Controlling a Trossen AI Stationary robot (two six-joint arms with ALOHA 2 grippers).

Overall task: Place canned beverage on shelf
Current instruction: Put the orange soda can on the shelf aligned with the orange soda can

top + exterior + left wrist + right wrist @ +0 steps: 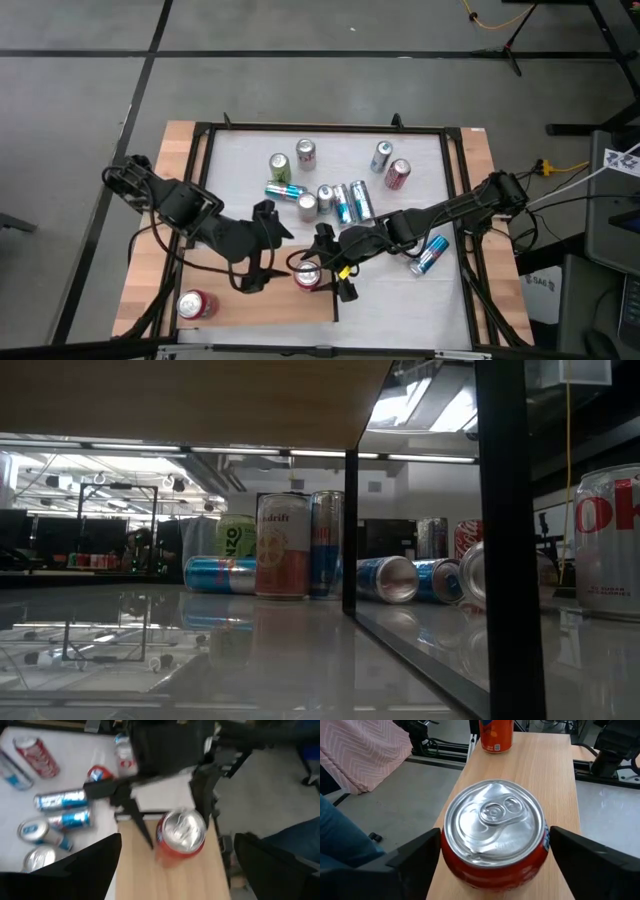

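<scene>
the red can (pixel 495 837) stands upright on the shelf (pixel 545 765), near the shelf's 3 o'clock edge in the overhead view. the right tool (pixel 335 277) straddles it with its two fingers spread wide on either side and clear of the wall, so it is released, not gripping. the left tool (pixel 262 268) hangs just beside the can at about its 9 o'clock, fingers also spread and holding nothing.

further along the shelf, toward 8 o'clock, a second red can (pixel 196 304) already stands upright, well apart from the first.

beyond the shelf, toward 12 o'clock on the white table (pixel 240 160), a cluster of loose cans (pixel 335 200) waits, some upright and some on their sides; a blue can (pixel 430 255) lies beside a silver one toward 3 o'clock.

judging from its look, a can like this is stiff thin metal, smooth and likely slippery, light if empty and easily dented by a hard squeeze. its top shows a slight crease by the rim. the best hold is across the round wall at mid-height, fingers on opposite sides, keeping it upright.
</scene>
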